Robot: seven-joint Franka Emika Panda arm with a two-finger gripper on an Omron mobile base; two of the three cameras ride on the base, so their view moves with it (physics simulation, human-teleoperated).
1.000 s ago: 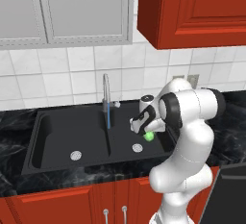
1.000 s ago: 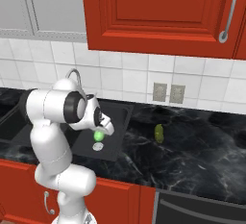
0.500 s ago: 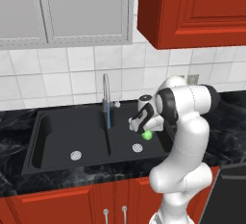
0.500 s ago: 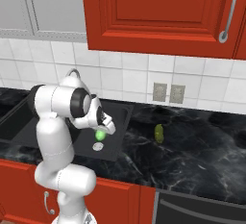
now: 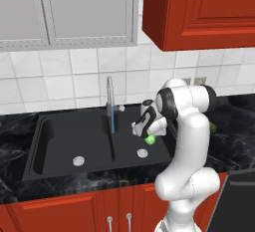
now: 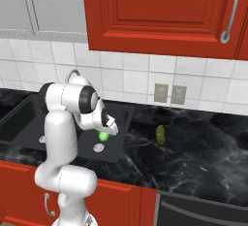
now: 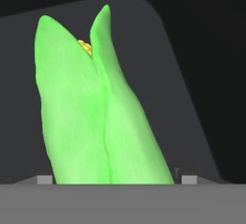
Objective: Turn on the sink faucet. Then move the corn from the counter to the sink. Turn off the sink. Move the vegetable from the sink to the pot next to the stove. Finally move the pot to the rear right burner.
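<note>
Gripper (image 5: 148, 135) over right sink (image 5: 74, 139) basin, jaws wide around the corn (image 7: 96, 112), husk tips pointing away from hand.

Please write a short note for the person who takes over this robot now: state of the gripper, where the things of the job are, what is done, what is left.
Gripper: over the right sink basin, jaws wide around the corn; whether it grips or has let go, I cannot tell.
Corn: at the jaws, above the basin floor of the sink.
Faucet: on, a blue stream runs.
A green vegetable lies on the counter, right of the sink.
Done: faucet on, corn brought to the sink.
Left: release the corn if held, faucet off, corn to pot, pot to rear right burner.
</note>
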